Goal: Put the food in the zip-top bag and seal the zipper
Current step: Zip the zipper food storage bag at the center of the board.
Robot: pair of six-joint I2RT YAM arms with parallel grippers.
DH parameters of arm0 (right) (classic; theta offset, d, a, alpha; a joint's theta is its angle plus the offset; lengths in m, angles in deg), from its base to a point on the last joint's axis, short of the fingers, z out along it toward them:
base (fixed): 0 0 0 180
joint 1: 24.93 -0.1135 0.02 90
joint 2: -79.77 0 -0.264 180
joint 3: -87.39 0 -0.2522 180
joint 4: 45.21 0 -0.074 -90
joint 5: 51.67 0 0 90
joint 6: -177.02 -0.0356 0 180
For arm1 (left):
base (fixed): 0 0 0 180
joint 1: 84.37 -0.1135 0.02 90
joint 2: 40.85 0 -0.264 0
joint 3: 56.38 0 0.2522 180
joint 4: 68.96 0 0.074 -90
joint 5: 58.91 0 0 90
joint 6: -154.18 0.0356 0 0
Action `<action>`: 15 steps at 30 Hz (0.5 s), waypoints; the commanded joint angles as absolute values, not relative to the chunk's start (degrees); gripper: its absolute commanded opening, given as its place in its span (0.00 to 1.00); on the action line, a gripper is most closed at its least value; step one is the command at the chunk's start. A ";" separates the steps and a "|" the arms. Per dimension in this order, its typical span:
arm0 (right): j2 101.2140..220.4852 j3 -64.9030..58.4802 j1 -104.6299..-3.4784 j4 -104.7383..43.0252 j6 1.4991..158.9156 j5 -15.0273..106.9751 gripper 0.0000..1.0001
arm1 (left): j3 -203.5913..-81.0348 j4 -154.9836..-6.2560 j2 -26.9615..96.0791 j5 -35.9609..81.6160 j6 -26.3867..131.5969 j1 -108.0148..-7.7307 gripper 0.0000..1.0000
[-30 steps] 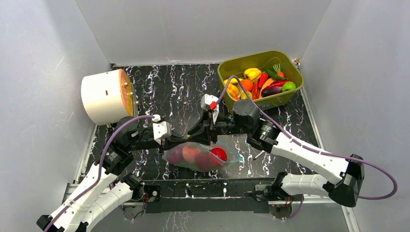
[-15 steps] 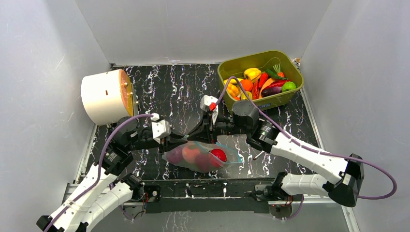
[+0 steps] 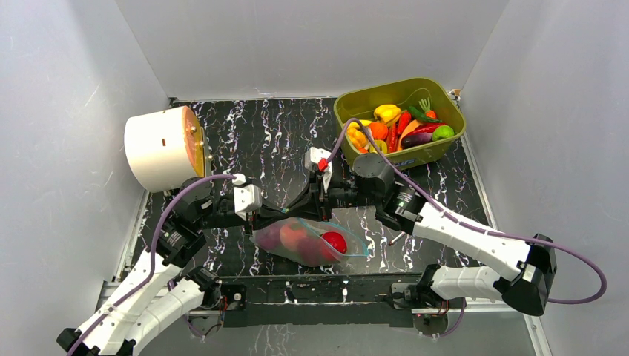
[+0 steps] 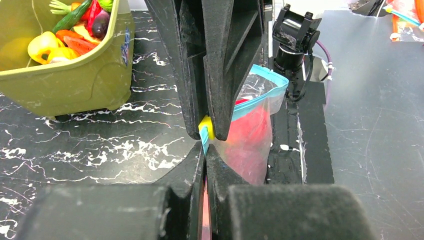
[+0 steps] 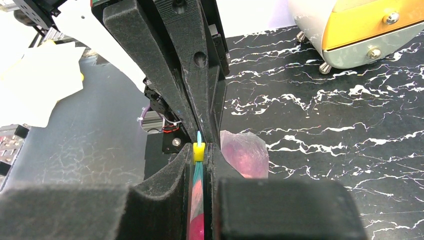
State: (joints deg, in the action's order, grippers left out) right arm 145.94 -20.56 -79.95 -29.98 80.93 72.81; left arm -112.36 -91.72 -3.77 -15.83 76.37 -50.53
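Note:
The clear zip-top bag (image 3: 308, 241) lies near the table's front edge. It holds a red apple (image 3: 334, 241), a peach-coloured fruit (image 3: 293, 236) and a purple onion (image 3: 268, 237). Its light-blue zipper (image 3: 356, 241) runs along the far edge. My left gripper (image 3: 257, 218) is shut on the zipper's left end, which shows in the left wrist view (image 4: 205, 150). My right gripper (image 3: 291, 211) is right beside it. It is shut on the zipper at a small yellow slider (image 5: 199, 151). The two sets of fingertips almost touch.
An olive-green tub (image 3: 400, 81) with several more toy fruits and vegetables stands at the back right; it also shows in the left wrist view (image 4: 75, 85). A white round appliance with an orange front (image 3: 159, 147) stands at the left. White walls enclose the table.
My right gripper has closed on the zipper. The bag's right end has drawn in slightly. The left arm has barely moved.

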 commanded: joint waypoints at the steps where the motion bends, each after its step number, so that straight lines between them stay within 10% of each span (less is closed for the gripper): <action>1: 144.78 -20.63 -80.20 -31.63 82.58 72.53 0.00 | -113.94 -90.17 -4.40 -17.77 77.43 -50.66 0.00; 15: 142.46 -19.70 -80.20 -22.68 87.13 68.20 0.00 | -113.15 -86.94 -8.15 -11.43 76.40 -50.64 0.00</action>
State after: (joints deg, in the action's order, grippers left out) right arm 144.41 -20.56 -80.41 -27.46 84.76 69.93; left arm -112.34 -91.43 -6.85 -13.07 76.28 -50.44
